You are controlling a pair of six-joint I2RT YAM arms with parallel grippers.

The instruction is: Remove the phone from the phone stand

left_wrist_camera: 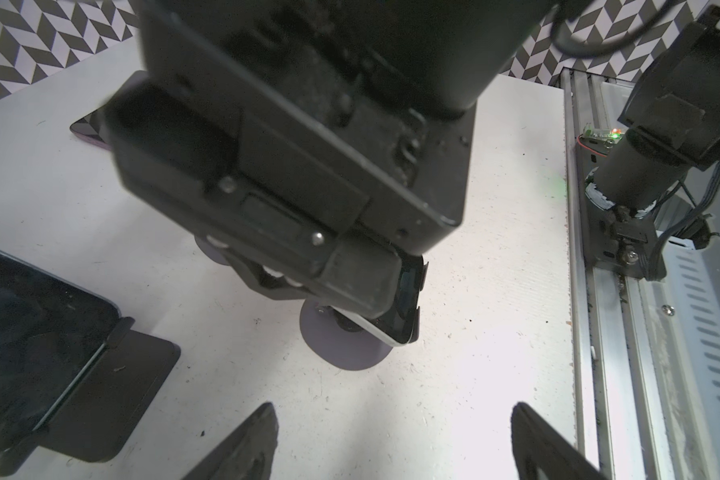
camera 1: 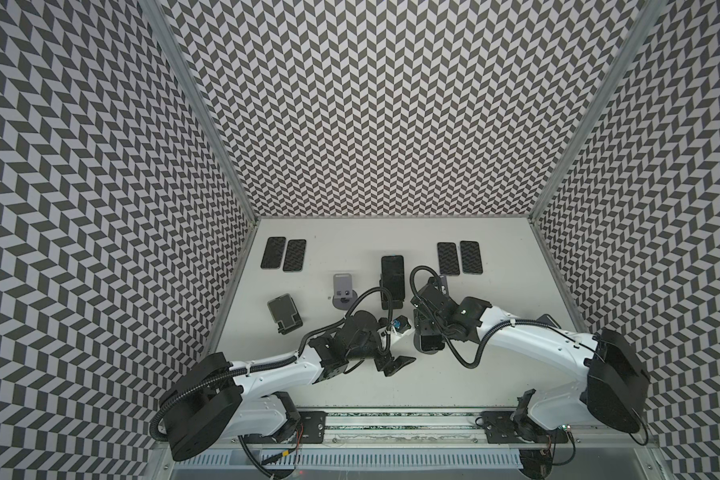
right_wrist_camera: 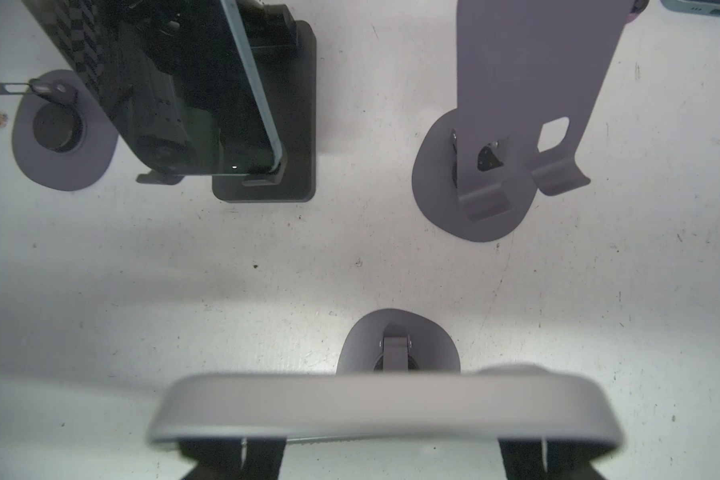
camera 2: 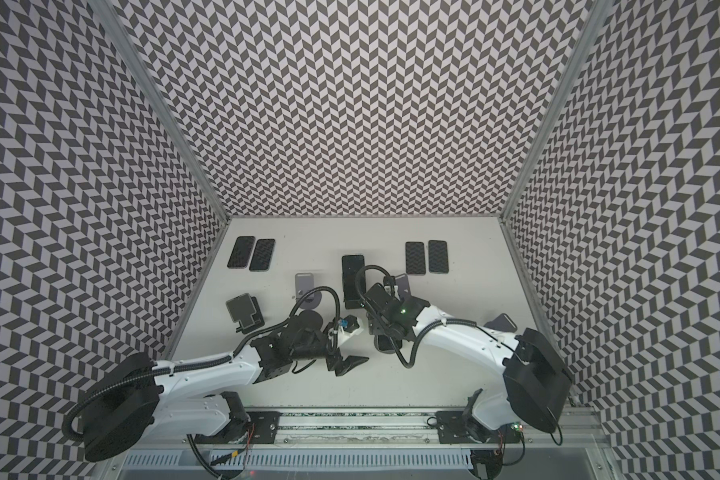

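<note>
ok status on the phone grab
Left hand open, empty. Right hand straddles the phone, grip unconfirmed. Phone not yet off its grey stand. Nearby empty stand sits apart.

A dark-screened phone [camera 1: 431, 343] with a pale silver rim is seen propped at a tilt on a grey stand [right_wrist_camera: 398, 336] with a rounded base. Both are placed about midway across the tabletop [camera 1: 350, 232], nearer its front edge than its back.
</note>
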